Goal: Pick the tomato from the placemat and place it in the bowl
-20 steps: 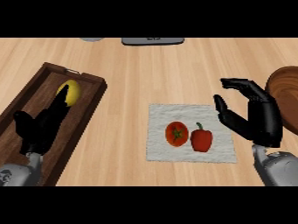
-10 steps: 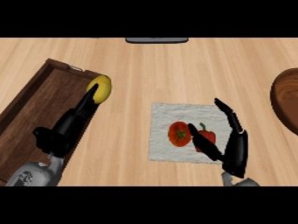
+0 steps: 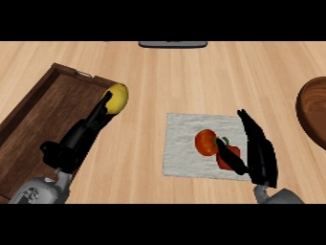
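Since the earlier frame, the right hand (image 3: 258, 152) has closed in on the placemat and now lies along its right side, with the thumb across the red pepper (image 3: 228, 158).

Left to right: a dark wooden tray (image 3: 31, 119) runs from 7 o'clock toward 11 o'clock. The left hand (image 3: 81, 136) rests over its right rim, fingers straight and holding nothing, fingertips at a yellow fruit (image 3: 117, 98) on that rim. Whether they touch it cannot be told. At centre, slightly toward 4 o'clock, the white placemat (image 3: 183, 143) carries the tomato (image 3: 206, 142), with the pepper just beside it at its 4 o'clock. The right hand is open, fingers extended toward 12 o'clock along the mat's right edge, and it grips nothing. The tomato sits just left of the thumb. The brown bowl (image 3: 324, 115) lies at 3 o'clock, partly cut off by the frame.

Step in hand, as judged: approach for the grasp. To do it well, the hand should shift toward 10 o'clock, clear of the pepper, so that thumb and fingers bracket the tomato alone before curling. A dark object (image 3: 172, 44) sits at 12 o'clock.
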Controlling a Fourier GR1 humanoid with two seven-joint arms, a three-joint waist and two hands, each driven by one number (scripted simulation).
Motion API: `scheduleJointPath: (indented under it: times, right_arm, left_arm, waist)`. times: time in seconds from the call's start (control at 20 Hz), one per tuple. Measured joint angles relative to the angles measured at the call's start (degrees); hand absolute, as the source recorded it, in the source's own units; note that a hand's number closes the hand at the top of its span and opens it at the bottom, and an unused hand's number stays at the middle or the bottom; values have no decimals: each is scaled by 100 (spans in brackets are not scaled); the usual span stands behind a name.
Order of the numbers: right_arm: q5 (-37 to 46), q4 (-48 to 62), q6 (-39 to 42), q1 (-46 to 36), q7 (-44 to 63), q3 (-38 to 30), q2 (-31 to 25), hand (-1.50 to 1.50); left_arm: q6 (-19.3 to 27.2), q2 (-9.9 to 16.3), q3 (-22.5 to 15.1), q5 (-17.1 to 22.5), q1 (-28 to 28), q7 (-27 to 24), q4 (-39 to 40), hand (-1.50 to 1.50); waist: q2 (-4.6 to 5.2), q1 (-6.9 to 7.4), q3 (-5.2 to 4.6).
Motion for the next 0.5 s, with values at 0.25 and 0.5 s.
scheduleJointPath:
  times: [0.25, 0.5]
  right_arm:
    - [-11, -417, 1635, -306, 1573, 409, -228, -150]
    - [-243, -1204, 3097, -966, 3493, 592, -33, -150]
  left_arm:
    - [-4, -29, -25, -25, -11, 23, -5, 0]
    - [-45, -71, -15, -4, -8, 31, -6, 0]
  waist:
    - [-19, 37, -5]
    - [-14, 44, 21]
